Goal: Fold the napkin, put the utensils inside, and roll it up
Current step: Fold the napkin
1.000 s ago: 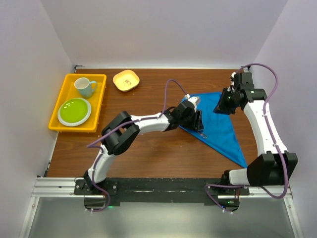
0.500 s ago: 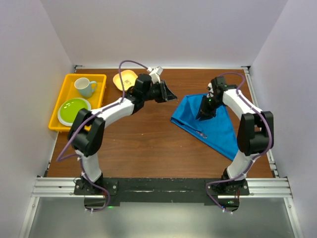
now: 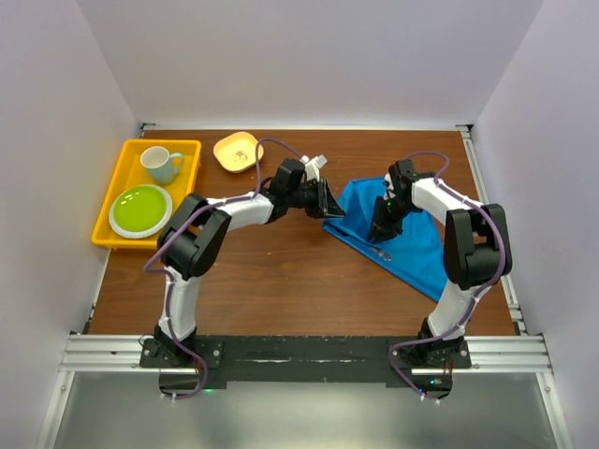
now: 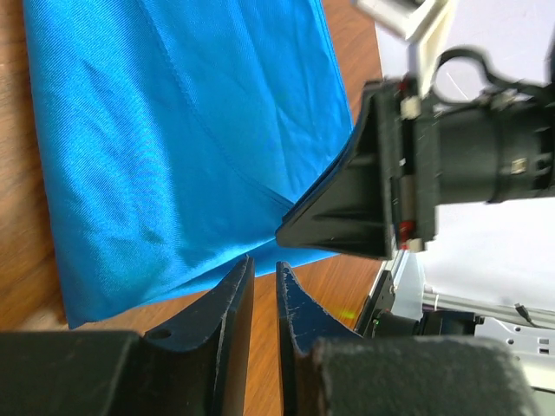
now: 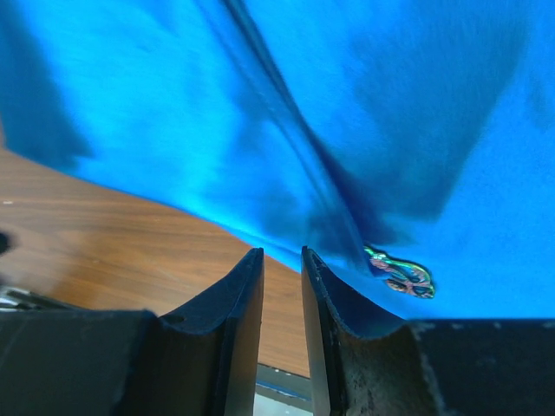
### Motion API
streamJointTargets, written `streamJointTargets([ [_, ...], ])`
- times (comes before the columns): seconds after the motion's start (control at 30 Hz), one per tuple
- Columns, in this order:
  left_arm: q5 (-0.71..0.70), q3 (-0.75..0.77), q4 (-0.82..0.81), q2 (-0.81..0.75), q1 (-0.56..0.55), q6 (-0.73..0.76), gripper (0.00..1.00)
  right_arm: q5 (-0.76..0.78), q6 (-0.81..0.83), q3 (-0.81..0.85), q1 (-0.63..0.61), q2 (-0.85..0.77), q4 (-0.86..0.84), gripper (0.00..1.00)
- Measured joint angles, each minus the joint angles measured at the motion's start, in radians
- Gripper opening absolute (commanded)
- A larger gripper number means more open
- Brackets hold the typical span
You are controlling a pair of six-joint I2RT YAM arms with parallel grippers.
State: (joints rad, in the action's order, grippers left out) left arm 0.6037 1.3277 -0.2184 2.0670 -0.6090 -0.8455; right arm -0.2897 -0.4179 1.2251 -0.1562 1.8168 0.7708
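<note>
Over the napkin [image 3: 416, 253], right end effector [image 3: 377, 232] tilts downward.

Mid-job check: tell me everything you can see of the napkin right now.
The napkin is plain royal-blue cloth with a slight sheen, apparently folded into a rough triangle, creased and softly wrinkled. It lies on the right side of the wooden table. An iridescent utensil shows at its near-left edge. The left gripper sits at its left corner, the right gripper over its middle; contact with either is unclear.

Plain royal-blue napkin [image 3: 416, 251]; seemingly iridescent utensil [image 5: 400, 274]
</note>
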Motion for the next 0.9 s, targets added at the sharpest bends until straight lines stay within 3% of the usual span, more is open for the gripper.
streamJointTargets([
  [0.53, -0.002, 0.050, 0.081, 0.063, -0.009, 0.080, 0.20, 0.007, -0.027, -0.113, 0.000, -0.032, -0.041, 0.28],
  [0.9, -0.003, 0.076, 0.121, 0.074, -0.022, 0.098, 0.19, 0.029, -0.035, -0.018, 0.000, -0.063, -0.006, 0.29],
])
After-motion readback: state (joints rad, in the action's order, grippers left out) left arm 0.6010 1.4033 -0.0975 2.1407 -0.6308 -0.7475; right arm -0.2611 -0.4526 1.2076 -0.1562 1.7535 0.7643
